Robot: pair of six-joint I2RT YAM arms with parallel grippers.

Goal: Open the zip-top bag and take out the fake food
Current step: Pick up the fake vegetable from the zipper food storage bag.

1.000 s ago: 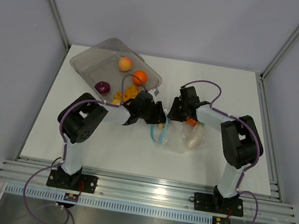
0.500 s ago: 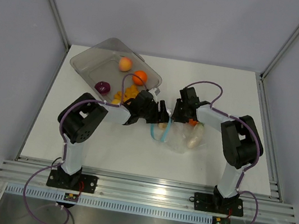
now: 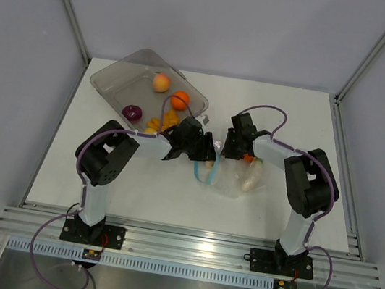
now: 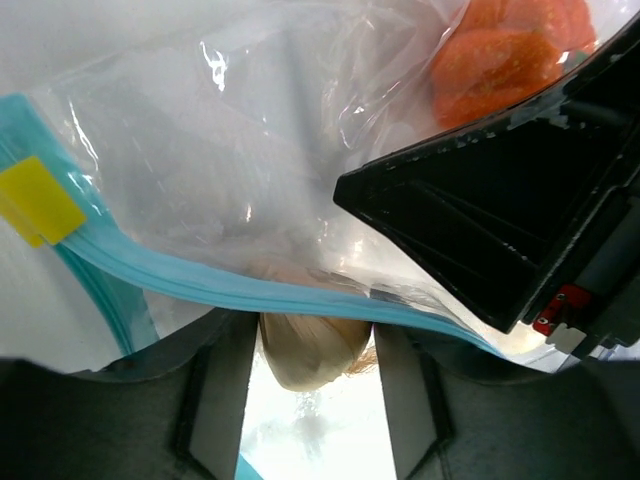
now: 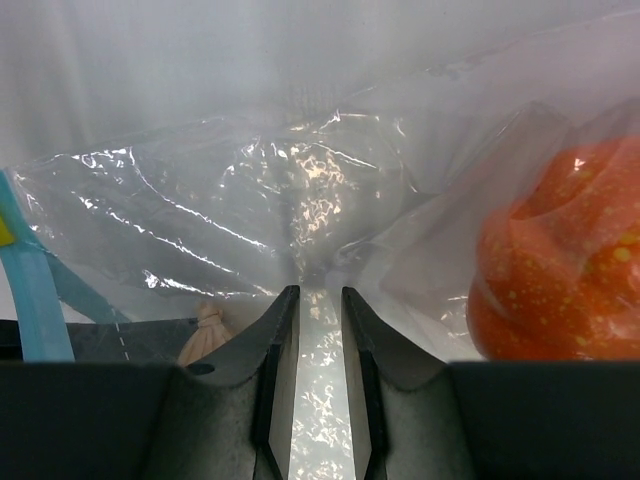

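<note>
The left gripper (image 3: 206, 150) has edged right to the zip-top bag (image 3: 234, 182) mid-table, its fingers clamping a rounded beige piece (image 4: 312, 352) (under the smooth teal zip strip (image 4: 200, 285)). The right gripper (image 5: 314, 300) pinches crinkly clear film beside a dimpled orange fruit (image 5: 560, 260).

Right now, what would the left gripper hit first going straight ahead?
Likely the beige toy food sitting between its fingers, with the blue zip strip of the bag across it; depth unclear.

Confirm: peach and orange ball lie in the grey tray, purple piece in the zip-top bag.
Wrong on the purple piece: it lies in the grey tray too, with the peach and orange ball, not in the zip-top bag. The top external view shows it.
</note>
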